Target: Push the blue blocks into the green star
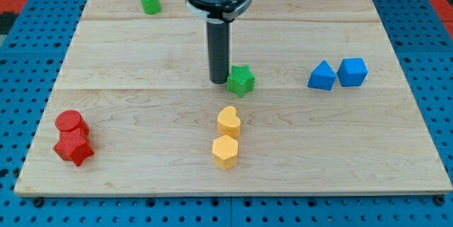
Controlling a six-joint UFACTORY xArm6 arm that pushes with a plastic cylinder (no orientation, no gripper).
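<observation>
The arm carries no claw, only a straight dark rod; my tip (219, 81) rests on the pale wooden worktop (141, 50), just beside the green star-shaped block (241, 80), on its left in the view. The blue triangular block (322, 76) and the blue cube (352, 72) sit side by side, about touching, well apart from the star toward the view's right. A yellow heart-shaped block (228, 121) lies below the star, with a yellow hexagonal block (225, 151) just beneath it.
</observation>
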